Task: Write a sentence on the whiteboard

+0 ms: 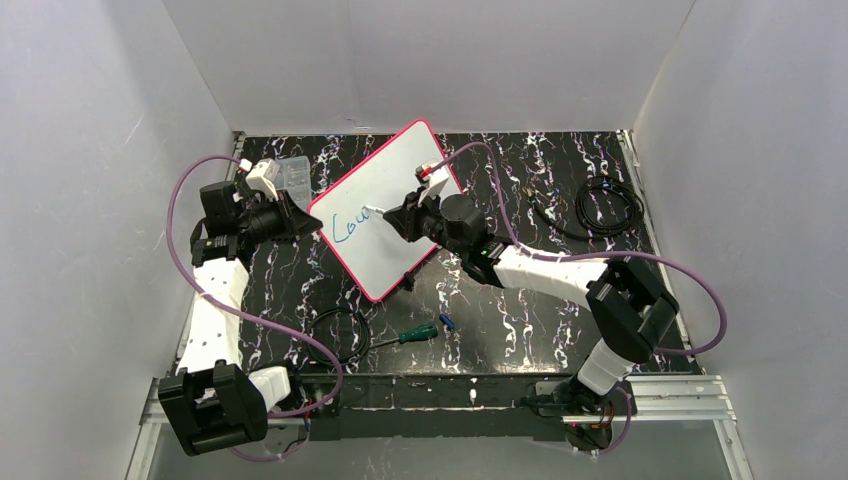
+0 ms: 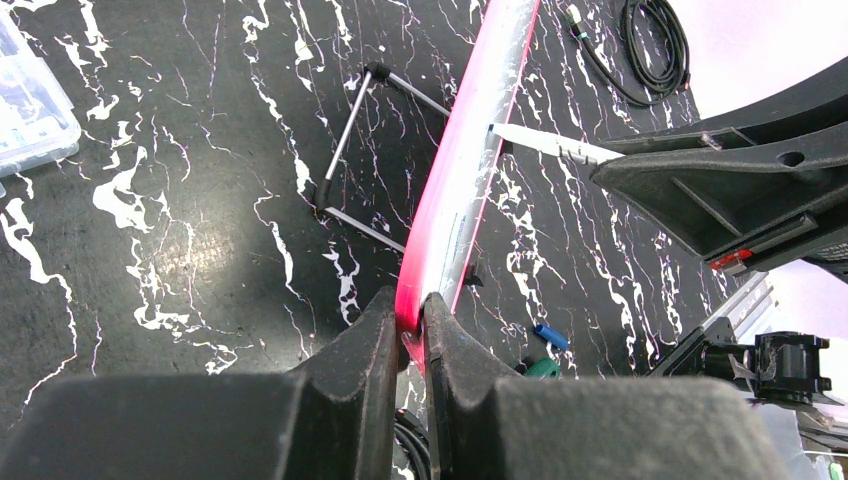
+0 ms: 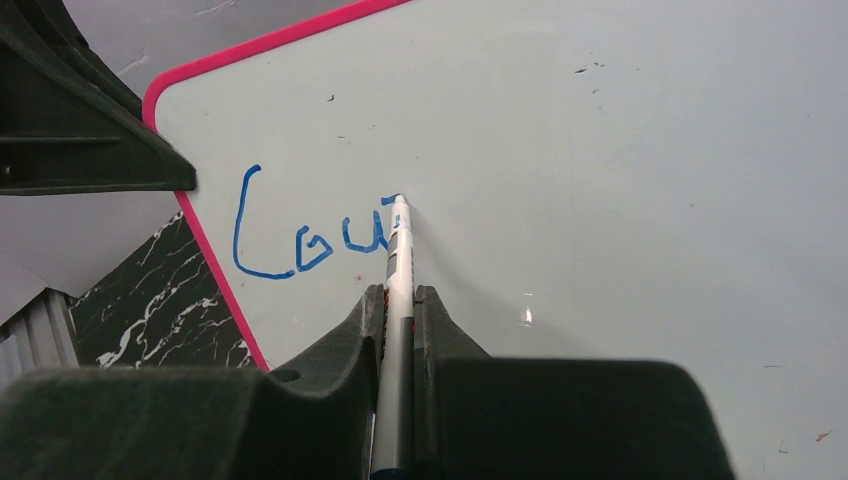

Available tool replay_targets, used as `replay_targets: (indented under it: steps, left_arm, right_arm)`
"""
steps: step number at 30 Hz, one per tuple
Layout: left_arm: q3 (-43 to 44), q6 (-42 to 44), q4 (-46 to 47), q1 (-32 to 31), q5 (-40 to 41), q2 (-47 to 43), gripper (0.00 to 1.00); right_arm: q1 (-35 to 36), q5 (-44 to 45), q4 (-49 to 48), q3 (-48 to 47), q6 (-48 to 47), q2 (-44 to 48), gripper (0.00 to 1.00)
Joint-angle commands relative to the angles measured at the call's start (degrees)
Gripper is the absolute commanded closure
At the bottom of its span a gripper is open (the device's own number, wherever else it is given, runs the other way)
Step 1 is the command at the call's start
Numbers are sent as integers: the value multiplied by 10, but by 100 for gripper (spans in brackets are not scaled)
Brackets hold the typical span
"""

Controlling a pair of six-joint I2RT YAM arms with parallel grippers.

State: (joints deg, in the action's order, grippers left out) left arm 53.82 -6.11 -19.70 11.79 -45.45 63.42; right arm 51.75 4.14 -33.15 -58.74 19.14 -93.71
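The whiteboard (image 1: 385, 205), white with a pink-red frame, stands tilted at mid-table. My left gripper (image 1: 300, 222) is shut on its left edge; the left wrist view shows the pink frame (image 2: 455, 190) pinched between the jaws (image 2: 408, 320). My right gripper (image 1: 400, 218) is shut on a white marker (image 3: 398, 270), its tip touching the board (image 3: 620, 170). The sentence (image 3: 310, 240) is blue and reads about "Cou" with a further stroke at the tip. It also shows in the top view (image 1: 349, 229).
A clear plastic compartment box (image 1: 290, 175) lies at the back left. A coiled black cable (image 1: 605, 205) lies at the back right. A green-handled screwdriver (image 1: 410, 335), a blue cap (image 1: 446, 322) and a black cable loop (image 1: 340, 335) lie near the front.
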Motion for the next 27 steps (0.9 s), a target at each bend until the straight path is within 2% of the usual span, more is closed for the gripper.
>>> replay_targets:
  steps: [1,16,27]
  left_arm:
    - [0,25,-11,-1,12,-10,100]
    - [-1,24,-11,-1,12,-10,100]
    - [-1,25,-11,-1,11,-9,100]
  right_arm:
    - [-6,25,-5,-3,-9,10,99]
    - [-6,13,-4,47,-1,26,99]
    - [-7,3,-58,36,14,18,99]
